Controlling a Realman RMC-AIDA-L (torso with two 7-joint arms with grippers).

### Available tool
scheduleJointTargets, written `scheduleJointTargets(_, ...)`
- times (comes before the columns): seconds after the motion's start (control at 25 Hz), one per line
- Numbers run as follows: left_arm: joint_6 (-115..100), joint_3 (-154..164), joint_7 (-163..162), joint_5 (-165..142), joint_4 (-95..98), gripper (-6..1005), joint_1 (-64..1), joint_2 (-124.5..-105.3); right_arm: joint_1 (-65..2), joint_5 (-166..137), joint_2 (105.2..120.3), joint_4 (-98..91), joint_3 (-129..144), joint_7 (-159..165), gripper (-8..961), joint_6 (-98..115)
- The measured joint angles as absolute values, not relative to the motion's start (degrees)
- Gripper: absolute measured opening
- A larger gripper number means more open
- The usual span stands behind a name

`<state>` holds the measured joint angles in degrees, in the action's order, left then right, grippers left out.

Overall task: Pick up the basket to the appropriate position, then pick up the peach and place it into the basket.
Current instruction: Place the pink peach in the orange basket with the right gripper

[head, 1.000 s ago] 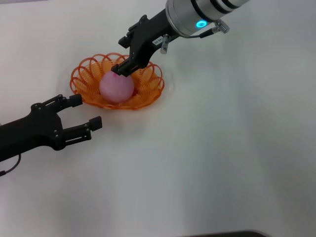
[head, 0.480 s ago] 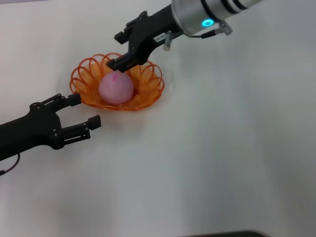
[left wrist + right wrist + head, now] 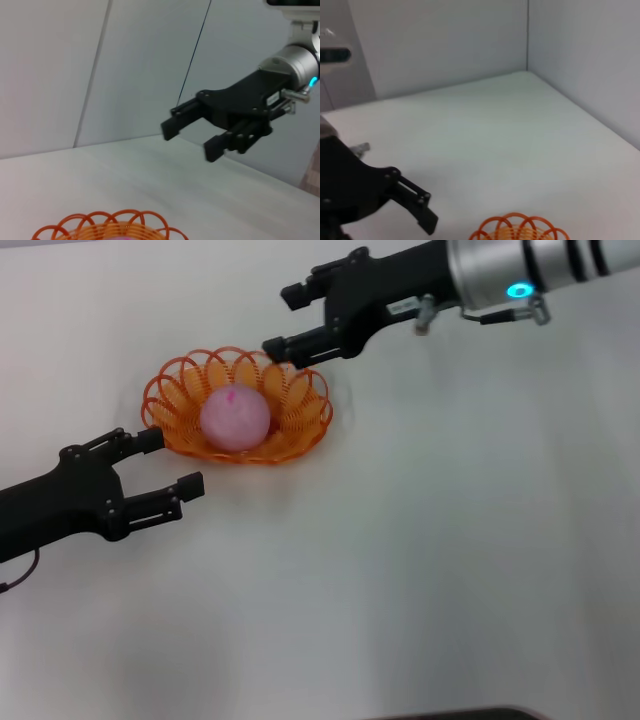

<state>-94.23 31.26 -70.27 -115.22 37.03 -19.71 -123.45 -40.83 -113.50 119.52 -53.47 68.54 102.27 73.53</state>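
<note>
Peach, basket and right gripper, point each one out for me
peach (image 3: 236,418), head view, middle of its pink skin
basket (image 3: 305,428), head view, looped wire wall beside the fruit
right gripper (image 3: 283,320), head view, gap between its open fingertips

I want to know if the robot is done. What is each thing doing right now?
Peach: sitting inside the basket, nothing holding it.
Basket: resting flat on the table, upright, not held.
Right gripper: open, empty, up in the air behind the basket.
Left gripper: open, empty, beside the basket, not touching it.
</note>
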Motion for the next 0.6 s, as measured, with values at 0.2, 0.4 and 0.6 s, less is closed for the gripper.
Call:
scheduleJointTargets(0.2, -94.47, 31.15, -70.32, -115.13, 37.19, 878, -19.77, -123.40, -37.31, -112.26, 119.37, -55.42, 63.17, 99.96, 746, 78.74)
scheduleJointTargets(0.4, -94.49, 31.11, -70.32, -115.10, 37.21, 877, -19.78, -123.40, -34.96, -112.16, 119.37, -56.84, 60.02, 99.06, 745, 82.28)
scheduleJointTargets(0.6, -94.41, 30.98, -70.32, -114.90, 37.24, 877, -19.64, -123.40, -32.76, -111.85, 119.40, -57.30, 57.98, 97.62, 746, 84.49)
